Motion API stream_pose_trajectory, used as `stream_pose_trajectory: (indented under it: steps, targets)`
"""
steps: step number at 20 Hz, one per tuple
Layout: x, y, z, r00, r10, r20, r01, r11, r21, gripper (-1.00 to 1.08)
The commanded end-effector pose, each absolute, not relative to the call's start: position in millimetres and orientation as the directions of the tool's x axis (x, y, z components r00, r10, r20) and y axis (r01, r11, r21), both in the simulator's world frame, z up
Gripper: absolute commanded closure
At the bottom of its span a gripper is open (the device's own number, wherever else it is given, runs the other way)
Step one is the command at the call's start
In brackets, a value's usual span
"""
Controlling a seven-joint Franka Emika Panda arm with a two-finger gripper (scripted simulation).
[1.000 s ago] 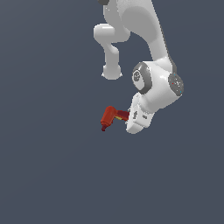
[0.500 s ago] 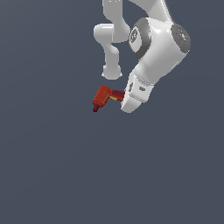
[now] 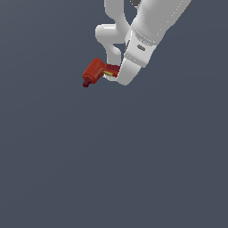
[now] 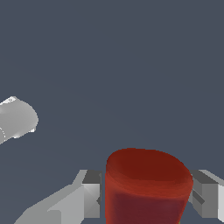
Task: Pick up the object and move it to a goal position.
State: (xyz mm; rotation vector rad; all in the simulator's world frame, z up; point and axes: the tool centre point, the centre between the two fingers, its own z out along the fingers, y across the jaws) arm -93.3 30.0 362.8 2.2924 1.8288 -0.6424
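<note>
The drill's handle end is hidden behind the claw. In the wrist view its lower part is cut off by the frame edge, as are both fingers.

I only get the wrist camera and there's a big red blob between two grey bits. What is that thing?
Observer: From the exterior view it is a small L-shaped red drill, which looks like a plain blob up close.
Operator: Does it have a pointy end?
Observer: Yes, a dark maroon tip pointing down toward the exterior view's left.
Operator: Is it sitting on something?
Observer: No, the gripper has its jaws shut on it, holding it up with nothing beneath.
</note>
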Motion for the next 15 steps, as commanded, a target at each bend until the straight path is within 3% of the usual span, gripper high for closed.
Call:
stream_pose_trajectory:
  steps: [1, 8, 15]
  targets:
    - [-98.9, 23.9, 388.8, 0.171, 0.896, -0.409, 0.956, -0.251, -0.151, 1.08]
    - [-107.3, 12.2, 434.5, 0.171, 0.896, -0.41, 0.956, -0.252, -0.151, 1.08]
    - [-108.8, 8.5, 448.7, 0.171, 0.895, -0.411, 0.956, -0.252, -0.15, 1.08]
